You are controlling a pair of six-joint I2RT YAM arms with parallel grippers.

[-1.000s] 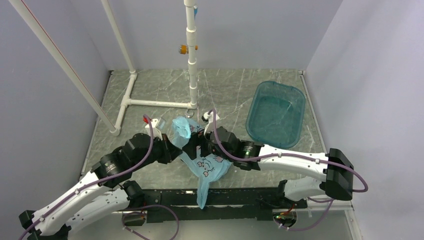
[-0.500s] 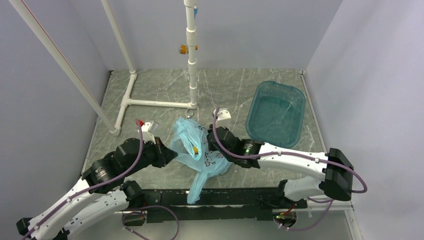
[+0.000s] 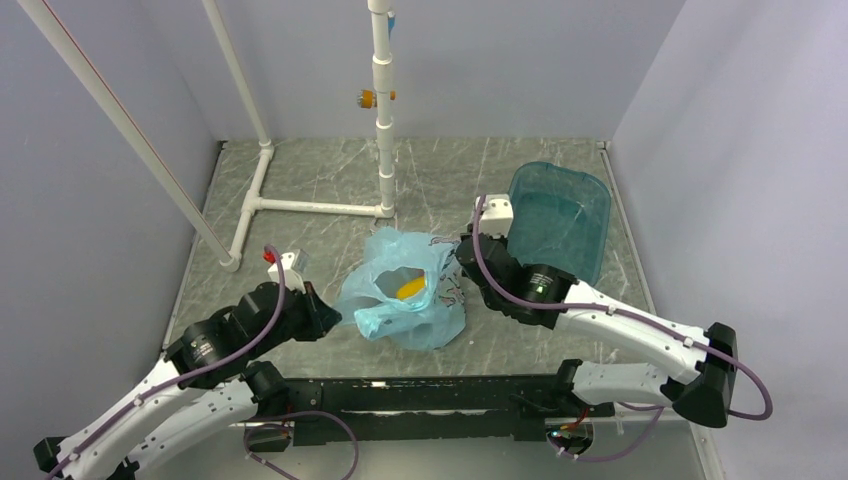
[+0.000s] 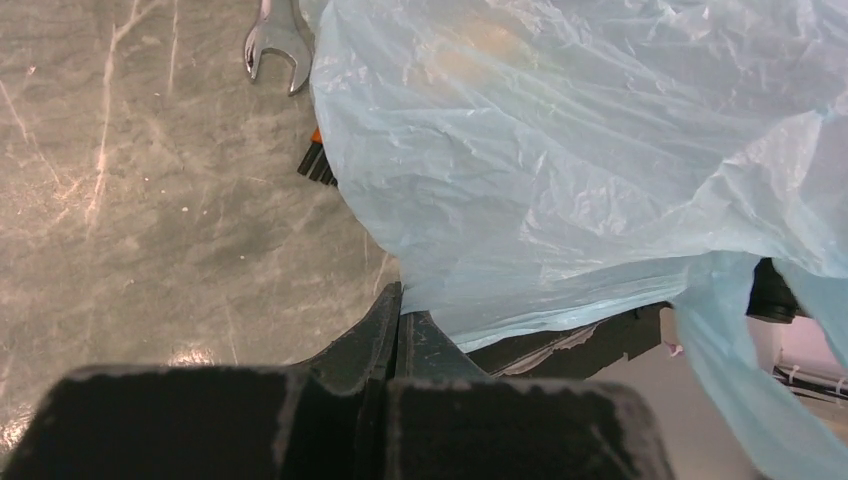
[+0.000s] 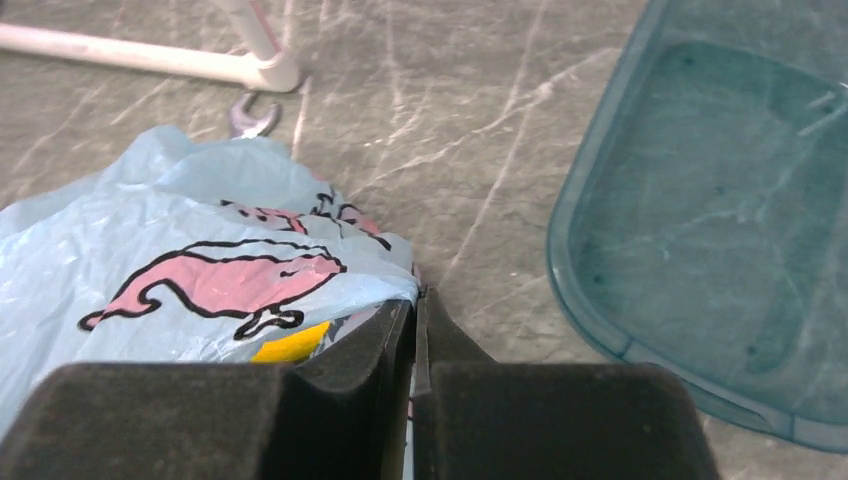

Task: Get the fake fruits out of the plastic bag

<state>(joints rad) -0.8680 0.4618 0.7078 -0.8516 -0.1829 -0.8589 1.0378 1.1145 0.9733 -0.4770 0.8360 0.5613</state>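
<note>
Top external: plastic bag (image 3: pixel 400 325), light blue, held up above the marbled table (image 3: pixel 320 175) between the two arms, its mouth gaping upward. One yellow-orange fruit (image 3: pixel 410 289) lies inside the opening (the only fruit that shows). The left gripper (image 3: pixel 335 318) is at the bag's left edge and the right gripper (image 3: pixel 458 260) at its right edge. A teal tub (image 3: pixel 560 235) stands just beyond the right arm. Left wrist: fingers pressed together, pinching the bag's lower hem. The bag spreads up and right from the tips, and a wrench (image 4: pixel 275 40) lies beside it. Right wrist: fingers closed on the bag's corner below the pink print (image 5: pixel 230 275). The tub is to the right, apart from the bag.
</note>
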